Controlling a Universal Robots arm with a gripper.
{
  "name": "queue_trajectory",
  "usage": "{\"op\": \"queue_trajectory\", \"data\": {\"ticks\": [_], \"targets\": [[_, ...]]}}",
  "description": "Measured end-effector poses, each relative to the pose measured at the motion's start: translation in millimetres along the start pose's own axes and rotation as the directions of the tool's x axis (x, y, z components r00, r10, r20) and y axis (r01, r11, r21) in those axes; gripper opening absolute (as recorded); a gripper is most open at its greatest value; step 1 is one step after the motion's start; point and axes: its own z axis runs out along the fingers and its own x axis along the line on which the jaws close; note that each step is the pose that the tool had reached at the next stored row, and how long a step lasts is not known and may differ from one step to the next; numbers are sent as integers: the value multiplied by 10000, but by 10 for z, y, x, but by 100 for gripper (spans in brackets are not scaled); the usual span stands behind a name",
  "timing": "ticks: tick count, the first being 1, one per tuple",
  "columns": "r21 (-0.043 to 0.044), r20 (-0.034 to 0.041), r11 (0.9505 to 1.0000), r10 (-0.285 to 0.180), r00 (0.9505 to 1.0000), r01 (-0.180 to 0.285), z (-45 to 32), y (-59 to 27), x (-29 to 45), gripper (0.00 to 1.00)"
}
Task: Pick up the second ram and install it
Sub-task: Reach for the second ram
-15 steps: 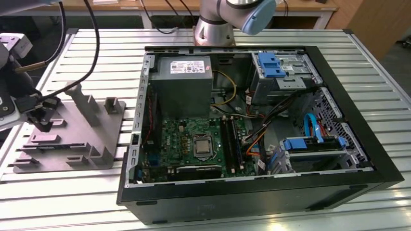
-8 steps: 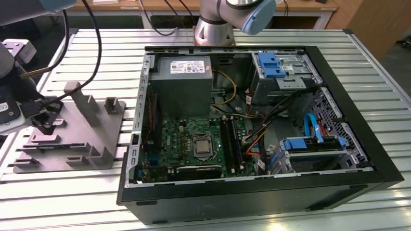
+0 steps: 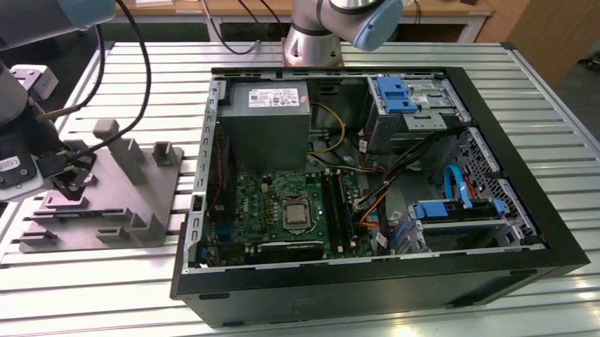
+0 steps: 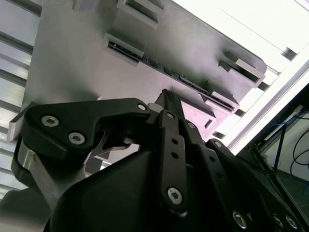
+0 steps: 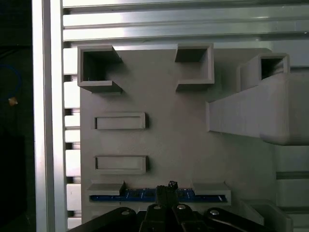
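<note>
The black gripper [image 5: 166, 189] sits over the middle of the second ram [image 5: 120, 197], a thin blue board on edge in a slot of the matte grey fixture [image 5: 169, 140]. The jaws are shut and do not pinch it. A skewed lift could bind the stick against the slot blocks. At the exterior view's right, the open metal case [image 3: 375, 288] has sharp sheet edges and loose cables [image 3: 375, 200] that might snag.

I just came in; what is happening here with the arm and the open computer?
The robot arm's gripper is a little above the second ram, a blue stick seated on its edge in a slot of the grey holder block, which lies beside the open computer case. The ram is not yet lifted out. The motherboard lies inside the case.
</note>
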Motion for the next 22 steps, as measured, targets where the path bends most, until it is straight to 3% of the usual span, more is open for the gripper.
{"op": "queue_trajectory", "data": {"ticks": [11,22], "targets": [[1,0,10000,0,10000,0,158,-3,-4,10],[6,-2,10000,0,10000,0,263,-6,-5,10]]}}
